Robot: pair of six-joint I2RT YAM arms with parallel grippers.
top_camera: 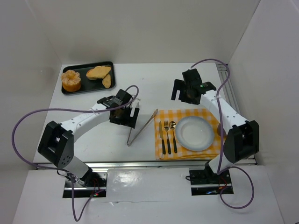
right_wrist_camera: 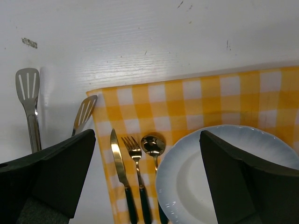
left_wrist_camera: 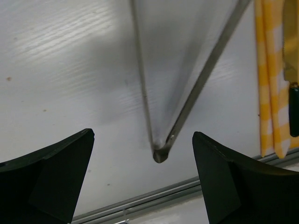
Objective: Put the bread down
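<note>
The bread lies on a black tray at the back left: a round bun and two slices. Metal tongs rest on the table between the arms. My left gripper hovers over them, open. In the left wrist view the tongs' hinge end sits on the table between the wide-spread jaws of the left gripper, untouched. My right gripper hangs open and empty behind a white plate. From the right wrist, the right gripper frames that plate.
The plate sits on a yellow checked cloth with a knife, fork and spoon to its left. White walls enclose the table. A metal rail runs along the near edge.
</note>
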